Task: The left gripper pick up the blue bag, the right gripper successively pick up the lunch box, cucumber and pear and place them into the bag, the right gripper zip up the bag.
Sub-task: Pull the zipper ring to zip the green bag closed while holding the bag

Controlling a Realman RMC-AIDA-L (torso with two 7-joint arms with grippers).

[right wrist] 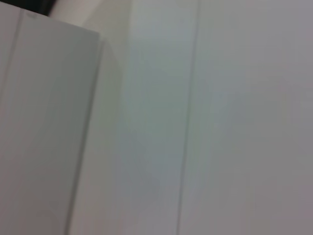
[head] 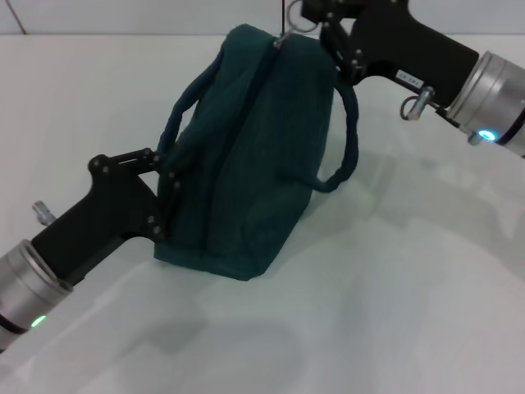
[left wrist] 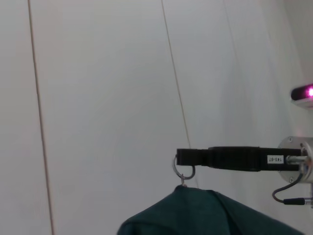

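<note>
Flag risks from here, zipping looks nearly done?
1. The right gripper holds the ring pull at the far end of the bag; pulling further could drag or tip the bag.
2. The left gripper grips only the near end's fabric; it may slip.
3. The handle hangs near the right arm and could snag.

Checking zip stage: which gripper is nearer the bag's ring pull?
Right. The right gripper is at the ring pull atop the bag; the left gripper grips the bag's near end.

White tabletop (head: 394,312); pale panelled wall (left wrist: 98,98) with thin seams.
</note>
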